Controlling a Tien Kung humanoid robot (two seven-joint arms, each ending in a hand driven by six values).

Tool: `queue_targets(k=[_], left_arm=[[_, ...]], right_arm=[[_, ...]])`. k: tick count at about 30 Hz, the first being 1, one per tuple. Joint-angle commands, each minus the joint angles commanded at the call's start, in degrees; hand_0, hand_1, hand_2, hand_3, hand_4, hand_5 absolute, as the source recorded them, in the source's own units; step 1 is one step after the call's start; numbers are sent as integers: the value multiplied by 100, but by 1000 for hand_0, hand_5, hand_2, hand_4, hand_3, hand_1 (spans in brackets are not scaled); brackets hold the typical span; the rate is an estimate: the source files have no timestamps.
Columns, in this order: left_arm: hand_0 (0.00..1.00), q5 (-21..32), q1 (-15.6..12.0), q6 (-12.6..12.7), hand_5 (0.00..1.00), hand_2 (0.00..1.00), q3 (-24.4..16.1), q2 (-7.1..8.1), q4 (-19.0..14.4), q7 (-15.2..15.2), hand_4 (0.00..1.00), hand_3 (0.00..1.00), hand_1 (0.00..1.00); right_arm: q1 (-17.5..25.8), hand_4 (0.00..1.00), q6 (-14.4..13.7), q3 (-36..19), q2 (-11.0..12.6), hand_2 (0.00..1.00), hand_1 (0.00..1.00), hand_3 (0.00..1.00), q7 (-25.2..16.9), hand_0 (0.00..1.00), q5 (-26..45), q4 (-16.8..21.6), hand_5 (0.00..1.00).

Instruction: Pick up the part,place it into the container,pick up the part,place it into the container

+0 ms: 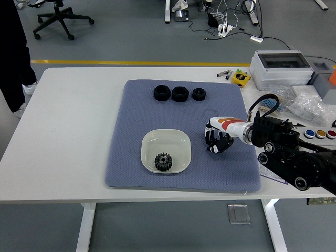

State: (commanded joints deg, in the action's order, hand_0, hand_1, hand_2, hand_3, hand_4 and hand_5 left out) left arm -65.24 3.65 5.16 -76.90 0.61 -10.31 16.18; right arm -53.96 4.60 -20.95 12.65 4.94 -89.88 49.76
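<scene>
Grey floor [121, 31] with a yellow line [136, 62] running behind the white table [68, 136] — a black office chair [55, 18] stands top left, cables [231, 23] and a power strip top centre. Light is even.

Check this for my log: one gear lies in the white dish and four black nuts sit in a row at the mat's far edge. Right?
Not quite. The head view shows three black nuts in that row, not four. The rest holds: one gear lies in the white dish on the mat.
</scene>
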Motion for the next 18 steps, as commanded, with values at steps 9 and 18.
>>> queue_targets(k=[9,18], left_arm=[[815,3,5,-8,719,828,-4,6,0,-6,481,569,780],[815,12,15,-13,718,828,4,16,0,-11,481,569,779]], right_arm=[[-29,761,-18,-233,70,337,225,402,80,65,-224,500,51],[-221,763,-67,-365,-58,338,226,411,183,81,-516,1769,23]])
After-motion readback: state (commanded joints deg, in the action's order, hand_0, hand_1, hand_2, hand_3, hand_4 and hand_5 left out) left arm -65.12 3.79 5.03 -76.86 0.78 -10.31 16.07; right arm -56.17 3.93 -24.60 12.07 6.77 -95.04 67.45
